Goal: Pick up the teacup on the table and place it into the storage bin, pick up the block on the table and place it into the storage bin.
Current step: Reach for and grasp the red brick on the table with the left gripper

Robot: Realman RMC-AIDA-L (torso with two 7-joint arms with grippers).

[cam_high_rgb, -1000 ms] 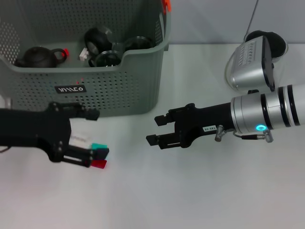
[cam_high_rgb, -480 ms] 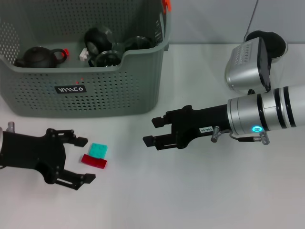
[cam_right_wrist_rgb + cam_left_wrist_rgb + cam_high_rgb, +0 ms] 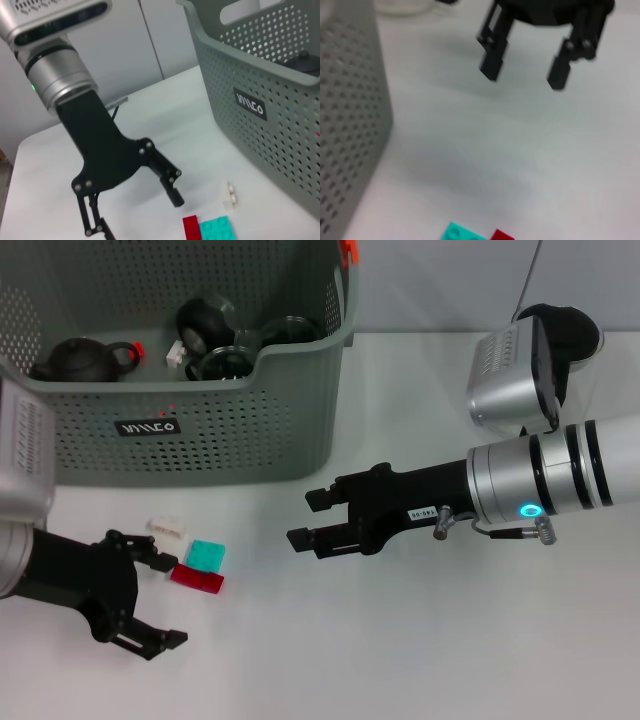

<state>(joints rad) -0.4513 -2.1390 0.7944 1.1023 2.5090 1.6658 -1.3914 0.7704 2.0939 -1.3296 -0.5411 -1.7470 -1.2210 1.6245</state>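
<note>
The grey-green storage bin (image 3: pixel 215 430) stands at the back left, and dark cups (image 3: pixel 225 362) and a teapot (image 3: pixel 80 360) lie inside it. A teal block (image 3: pixel 207 554), a red block (image 3: pixel 197 580) and a small white block (image 3: pixel 167 527) lie on the table in front of the bin. My left gripper (image 3: pixel 168 600) is open at table level, just left of the red block and apart from it. Also open, my right gripper (image 3: pixel 310 519) hovers to the right of the blocks. The right wrist view shows the left gripper (image 3: pixel 142 220) beside the red block (image 3: pixel 190 227) and teal block (image 3: pixel 217 229).
A silver and black device (image 3: pixel 525 365) sits at the back right, behind my right arm. The bin wall (image 3: pixel 345 125) runs along one side of the left wrist view, with the right gripper (image 3: pixel 525 70) farther off. White table lies between the two grippers.
My left gripper has drawn back from the blocks toward the front left, open, uncovering the teal, red and white blocks. The right gripper has moved slightly left.
</note>
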